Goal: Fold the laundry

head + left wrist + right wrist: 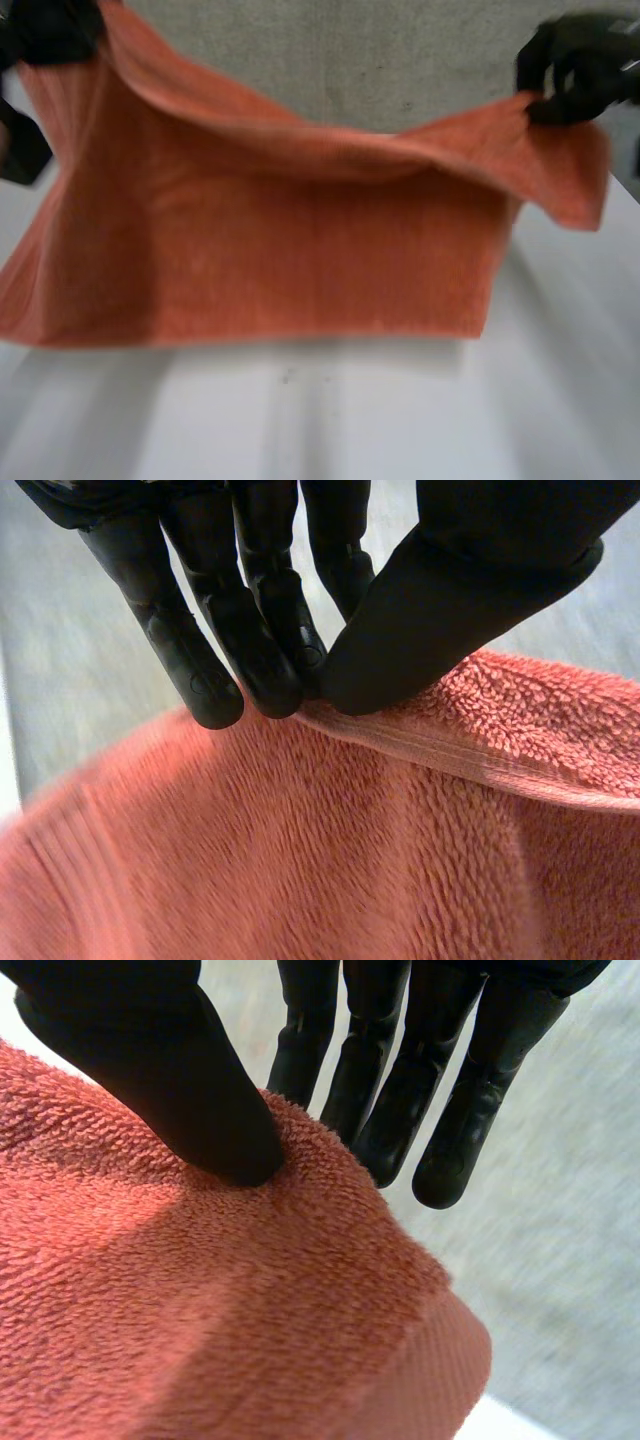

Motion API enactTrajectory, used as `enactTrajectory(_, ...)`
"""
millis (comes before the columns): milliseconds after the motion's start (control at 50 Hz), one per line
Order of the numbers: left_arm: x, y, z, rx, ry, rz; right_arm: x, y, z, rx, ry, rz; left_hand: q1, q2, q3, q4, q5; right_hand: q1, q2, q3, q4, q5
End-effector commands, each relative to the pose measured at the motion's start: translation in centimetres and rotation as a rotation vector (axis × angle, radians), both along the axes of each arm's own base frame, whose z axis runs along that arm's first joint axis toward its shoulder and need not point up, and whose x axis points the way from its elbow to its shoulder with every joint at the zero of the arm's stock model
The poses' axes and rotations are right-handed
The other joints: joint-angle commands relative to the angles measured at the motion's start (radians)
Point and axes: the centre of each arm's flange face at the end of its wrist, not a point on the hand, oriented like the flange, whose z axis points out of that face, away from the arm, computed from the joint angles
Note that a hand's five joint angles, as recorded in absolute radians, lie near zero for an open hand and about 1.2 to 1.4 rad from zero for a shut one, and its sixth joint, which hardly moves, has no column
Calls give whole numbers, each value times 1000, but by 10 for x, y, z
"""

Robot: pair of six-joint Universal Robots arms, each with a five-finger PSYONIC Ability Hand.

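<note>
Head view: one orange towel hangs spread above the white table, held up at its two top corners, one hand per corner. The left hand pinches the hemmed top edge between thumb and fingertips. The right hand is clamped on the opposite corner, its thumb pressing the pile against the fingers behind.
</note>
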Motion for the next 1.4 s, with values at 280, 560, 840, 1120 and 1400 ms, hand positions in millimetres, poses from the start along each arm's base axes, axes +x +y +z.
enactTrajectory(280, -28, -109, -184, 466, -218, 21, 68, -60, -136, 135, 178, -118, 218, 178, 180, 180, 185, -782, -1003, -1006, -1013, -988)
enactTrajectory(560, -25, -109, -189, 478, -217, 29, 47, 10, -125, 32, 212, -117, 218, 178, 180, 180, 185, -616, -837, -840, -847, -822)
enactTrajectory(840, -15, -93, -169, 453, -195, 36, 84, 37, -203, 45, 249, 49, 218, 178, 180, 180, 185, -305, -525, -529, -536, -511)
enactTrajectory(1120, -9, -84, -169, 461, -201, 44, 84, 7, -236, -96, 499, 19, 218, 178, 180, 180, 185, -261, -482, -485, -492, -467)
enactTrajectory(1400, 0, -88, -174, 479, -201, 64, 84, -9, -226, -160, 477, -14, 218, 178, 180, 180, 185, -105, -326, -330, -337, -311)
